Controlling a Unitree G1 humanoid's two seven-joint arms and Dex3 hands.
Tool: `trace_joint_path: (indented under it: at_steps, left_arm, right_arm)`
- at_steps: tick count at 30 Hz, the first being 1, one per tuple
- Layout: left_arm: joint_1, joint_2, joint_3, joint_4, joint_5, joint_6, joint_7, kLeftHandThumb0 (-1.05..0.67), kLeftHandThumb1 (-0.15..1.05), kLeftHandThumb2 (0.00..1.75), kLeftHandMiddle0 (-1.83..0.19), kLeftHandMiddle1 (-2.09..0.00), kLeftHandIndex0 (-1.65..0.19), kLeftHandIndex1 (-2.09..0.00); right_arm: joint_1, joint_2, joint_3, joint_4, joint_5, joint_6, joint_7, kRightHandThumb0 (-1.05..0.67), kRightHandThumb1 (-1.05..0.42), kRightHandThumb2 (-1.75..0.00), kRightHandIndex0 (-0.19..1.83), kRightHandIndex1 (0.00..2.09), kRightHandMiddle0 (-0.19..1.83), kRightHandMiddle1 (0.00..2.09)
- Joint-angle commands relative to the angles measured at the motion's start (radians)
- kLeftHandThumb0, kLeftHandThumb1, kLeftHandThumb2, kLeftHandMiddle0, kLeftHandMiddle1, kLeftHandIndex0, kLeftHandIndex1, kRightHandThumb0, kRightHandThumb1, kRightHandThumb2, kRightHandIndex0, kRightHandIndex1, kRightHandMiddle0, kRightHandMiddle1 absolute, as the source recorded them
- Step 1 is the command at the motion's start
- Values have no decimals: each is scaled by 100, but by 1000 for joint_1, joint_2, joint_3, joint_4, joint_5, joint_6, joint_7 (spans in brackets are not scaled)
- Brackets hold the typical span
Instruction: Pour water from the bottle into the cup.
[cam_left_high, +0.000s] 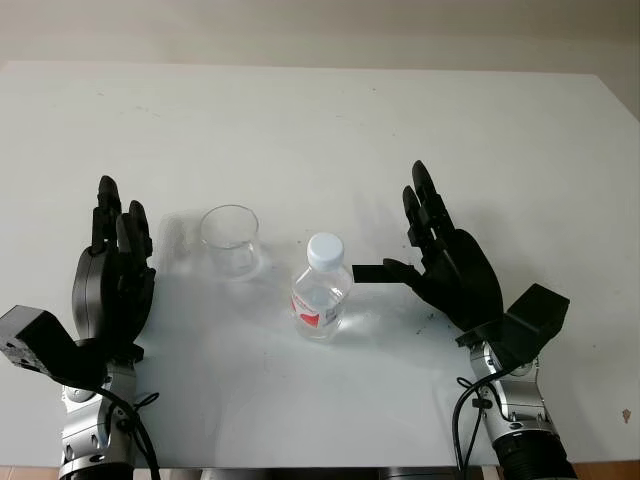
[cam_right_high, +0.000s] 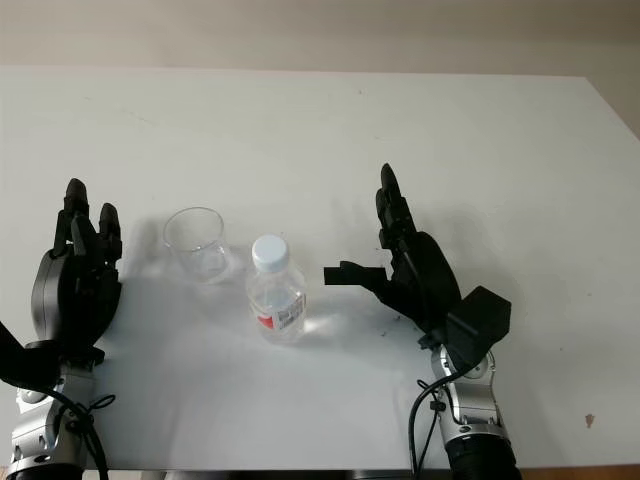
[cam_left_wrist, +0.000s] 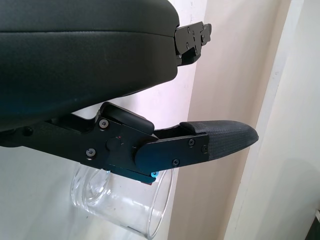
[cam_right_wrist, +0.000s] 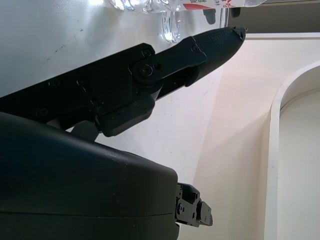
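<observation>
A matte white table (cam_left_high: 320, 120) fills the scene below a pale wall. Nearest, the black left hand (cam_left_high: 112, 285) and right hand (cam_left_high: 450, 265) are both open and hold nothing. Between them stands a capped clear plastic water bottle (cam_left_high: 321, 290) with a red label, just beside the right thumb. A little farther sits the empty clear cup (cam_left_high: 231, 240), its round rim close by the left thumb in the left wrist view.
</observation>
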Motion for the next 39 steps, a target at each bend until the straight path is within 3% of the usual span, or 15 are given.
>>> trace_joint_path:
  at_steps: [1, 11, 17, 24, 30, 39]
  left_arm:
    - [30, -12, -1, 5, -4, 5, -1, -76, 105, 57, 19, -5, 19, -1]
    - [-12, -2, 1, 43, 6, 8, 10, -77, 105, 55, 18, -5, 19, -3]
    - [-33, 3, 6, 74, 0, -9, -5, -77, 105, 56, 18, -5, 19, -3]
    - [-39, 0, 11, 73, -4, -15, -11, -77, 105, 56, 19, -4, 19, -1]
    - [-38, 3, 10, 61, 7, -6, 7, -76, 105, 58, 19, -5, 19, -1]
    - [-41, 9, 13, 71, 6, -9, 4, -77, 105, 58, 19, -5, 19, -3]
  right_arm:
    - [32, 11, 6, -2, -3, 11, -3, -92, -97, -5, -19, 0, -19, 0]
    - [-34, -19, 24, 68, -20, 33, 46, -95, -97, -5, -19, 0, -19, 0]
    - [-90, -86, 36, 81, 56, 59, 291, -88, -95, -5, -19, 0, -19, 0]
    - [-132, -127, 72, 37, 117, 127, 515, -91, -93, -5, -19, 0, -19, 0]
    - [-214, -155, 113, 73, 147, 251, 698, -90, -89, -4, -12, 5, -12, 4]
    - [-301, -158, 127, 199, 133, 276, 835, -86, -87, -5, -1, 8, -3, 8]
